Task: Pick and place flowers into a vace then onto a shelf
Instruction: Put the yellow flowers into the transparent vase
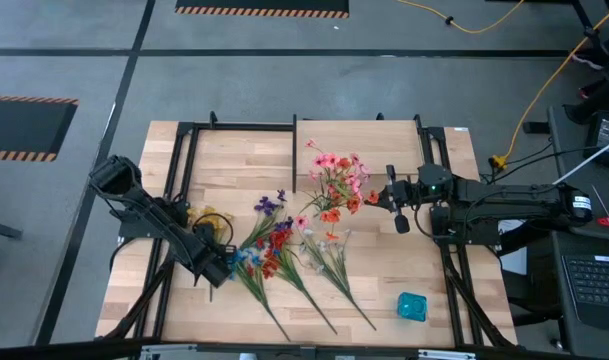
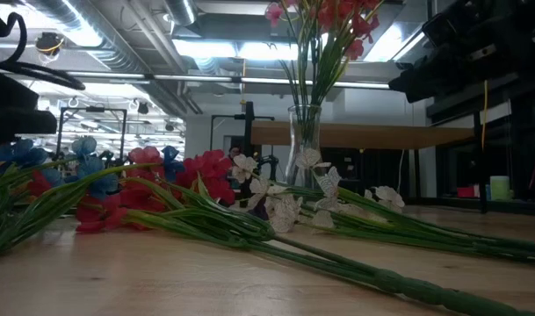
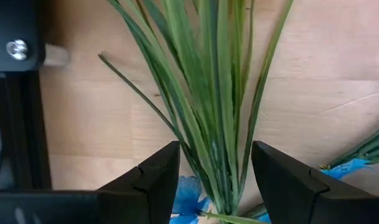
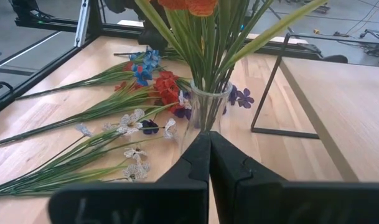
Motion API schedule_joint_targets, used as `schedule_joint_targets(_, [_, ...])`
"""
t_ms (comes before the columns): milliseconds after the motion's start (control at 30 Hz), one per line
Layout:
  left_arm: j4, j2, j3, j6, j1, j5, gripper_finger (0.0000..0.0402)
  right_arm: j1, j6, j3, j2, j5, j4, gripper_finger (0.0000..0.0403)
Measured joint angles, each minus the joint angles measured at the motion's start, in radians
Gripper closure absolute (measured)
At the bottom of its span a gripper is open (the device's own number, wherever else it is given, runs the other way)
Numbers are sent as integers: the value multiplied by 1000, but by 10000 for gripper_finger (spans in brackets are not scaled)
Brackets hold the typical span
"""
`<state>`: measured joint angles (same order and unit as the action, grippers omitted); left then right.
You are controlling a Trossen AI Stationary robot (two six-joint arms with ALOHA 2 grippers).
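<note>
A clear glass vase point(image 4: 205, 106) stands upright on the table in front of the shelf point(image 1: 384, 140), with pink, red and orange flowers point(image 1: 336, 185) in it. Several loose sprays point(image 1: 284, 255) lie flat on the table. My left gripper point(image 3: 215, 168) is open low over them. Its fingers stand on either side of the green stems of a yellow-flowered spray point(image 3: 208, 93), and I cannot tell if they touch it. My right gripper point(image 4: 209, 146) is shut and empty. It hangs above the table to the right of the vase, level with the blooms point(image 2: 324, 22).
White sprays point(image 1: 329, 250) lie at the middle, and purple point(image 1: 269, 204) and yellow blooms point(image 1: 212, 217) toward the left. A small teal object point(image 1: 412, 306) sits near the front right. The shelf's thin black post point(image 4: 270, 87) stands beside the vase. Black frame rails point(image 1: 174, 180) run along the table's sides.
</note>
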<state>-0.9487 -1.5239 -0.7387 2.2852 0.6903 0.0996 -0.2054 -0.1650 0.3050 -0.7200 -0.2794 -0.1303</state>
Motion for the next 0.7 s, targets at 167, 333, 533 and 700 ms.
schedule_joint_targets(167, [46, -22, 23, 0, 0, -7, 211, 0, 1, 0, 0, 0, 3, 398])
schedule_joint_targets(333, [96, -18, 61, 0, 2, 16, 228, 0, 2, 0, 0, 0, 2, 398])
schedule_joint_targets(533, [94, 18, 69, -21, 1, 43, 279, 0, 3, 0, 0, 0, 2, 398])
schedule_joint_targets(700, [95, 23, 69, -20, 1, 59, 335, 0, 5, 0, 0, 0, 1, 398])
